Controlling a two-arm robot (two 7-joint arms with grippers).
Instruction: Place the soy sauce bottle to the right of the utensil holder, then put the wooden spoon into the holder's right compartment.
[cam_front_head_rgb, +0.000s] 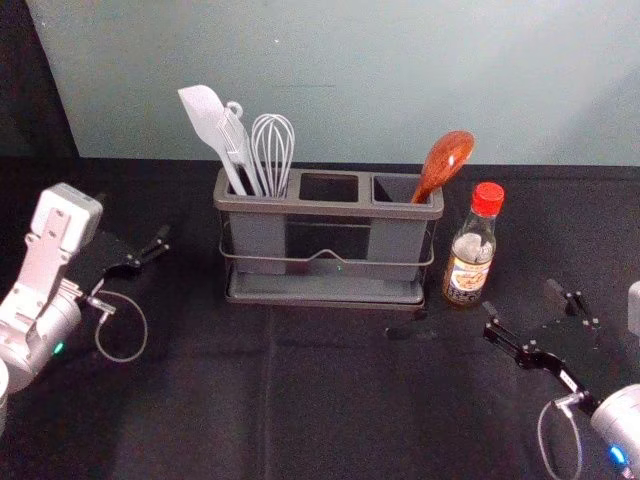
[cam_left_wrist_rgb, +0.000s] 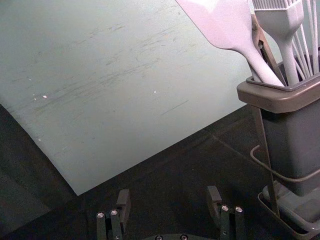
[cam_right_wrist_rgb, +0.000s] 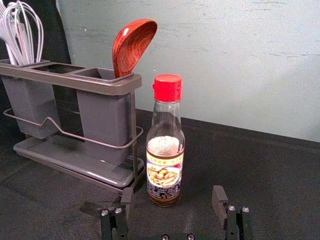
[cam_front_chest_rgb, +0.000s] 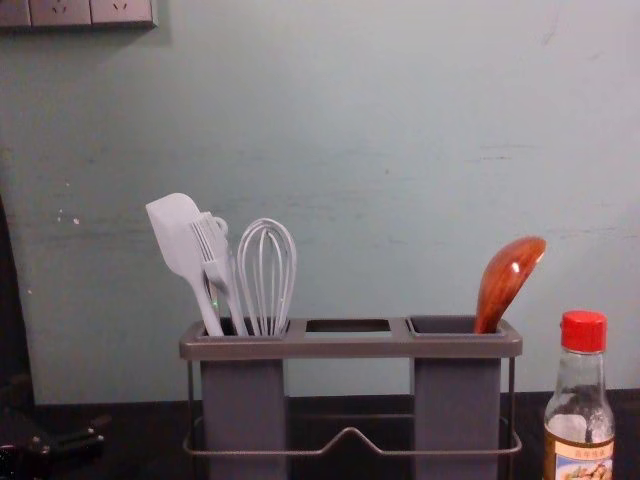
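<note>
Nearest, at front right, the right gripper (cam_front_head_rgb: 521, 299) is spread wide, nothing gripped; the left gripper (cam_front_head_rgb: 132, 218) is held wide too, empty, left of the utensil holder (cam_front_head_rgb: 330, 208). And the soy sauce bottle (cam_front_head_rgb: 470, 262) is stood upright just right of the holder, the wooden spoon (cam_front_head_rgb: 444, 161) propped in its right compartment!

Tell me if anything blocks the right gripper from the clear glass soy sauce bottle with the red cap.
Nothing visible stands between them: the open, black-fingered right gripper faces the soy sauce bottle across bare black cloth. The grey utensil holder stands to the bottle's left, beside that path, not in it.
</note>
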